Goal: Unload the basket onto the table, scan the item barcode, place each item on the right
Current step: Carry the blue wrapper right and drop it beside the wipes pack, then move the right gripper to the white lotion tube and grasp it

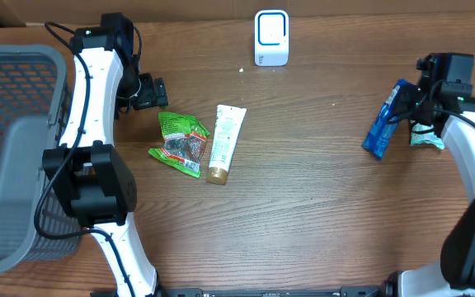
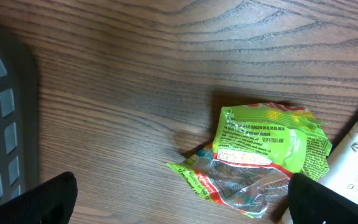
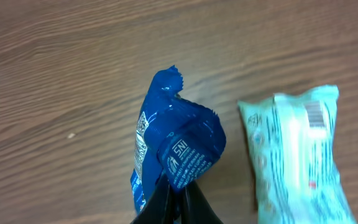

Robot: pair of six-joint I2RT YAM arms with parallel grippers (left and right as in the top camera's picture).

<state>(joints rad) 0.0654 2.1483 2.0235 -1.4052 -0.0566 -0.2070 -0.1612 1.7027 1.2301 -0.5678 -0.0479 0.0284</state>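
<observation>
in the overhead view the right tool (image 1: 412,102) sits at about 3 o'clock on the bench (image 1: 303,214), its fingers pinched together on the top edge of a blue pouch (image 1: 383,124). the pouch hangs tilted from the grip, its lower end pointing toward 7 o'clock. whether that end touches the wood cannot be told. in the right wrist view the crumpled blue foil shows white print and a small logo, and the dark fingers (image 3: 166,208) meet on it at the bottom edge. a pale mint packet (image 1: 429,139) lies just beside the pouch at its 3 o'clock side, flat on the bench.

the white scanner (image 1: 271,38) stands at 12 o'clock, well apart from the pouch.

the left tool (image 1: 153,91) is at about 10 o'clock, its fingers spread wide and holding nothing. below it, toward 5 o'clock, lies a green packet (image 1: 180,142) with a clear, red-edged lower half. a white tube (image 1: 225,142) with a gold cap lies just beside the packet at its 3 o'clock side, cap end toward 6 o'clock. a grey mesh basket (image 1: 15,124) fills the 9 o'clock edge.
</observation>
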